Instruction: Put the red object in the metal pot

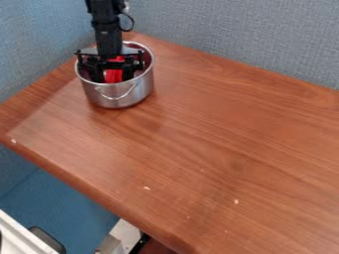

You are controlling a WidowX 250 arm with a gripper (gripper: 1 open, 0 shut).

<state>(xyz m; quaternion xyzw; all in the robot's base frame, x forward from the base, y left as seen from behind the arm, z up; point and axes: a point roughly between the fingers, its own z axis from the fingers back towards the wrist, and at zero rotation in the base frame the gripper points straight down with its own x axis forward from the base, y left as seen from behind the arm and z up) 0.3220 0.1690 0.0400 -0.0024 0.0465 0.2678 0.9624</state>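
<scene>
Inside the metal pot (117, 83), fingers (93, 62) parted around the red object (114, 68), grip unclear

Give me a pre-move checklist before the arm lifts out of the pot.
1. Red object inside the metal pot: ok.
2. Claw let go of the red object: cannot tell, fingers are down inside the pot, too small to read.
3. Pot upright on the wooden table: ok.
4. Pot away from the table edge: ok.
5. Space straight above the pot free of obstacles: ok, only the arm itself is there.
</scene>
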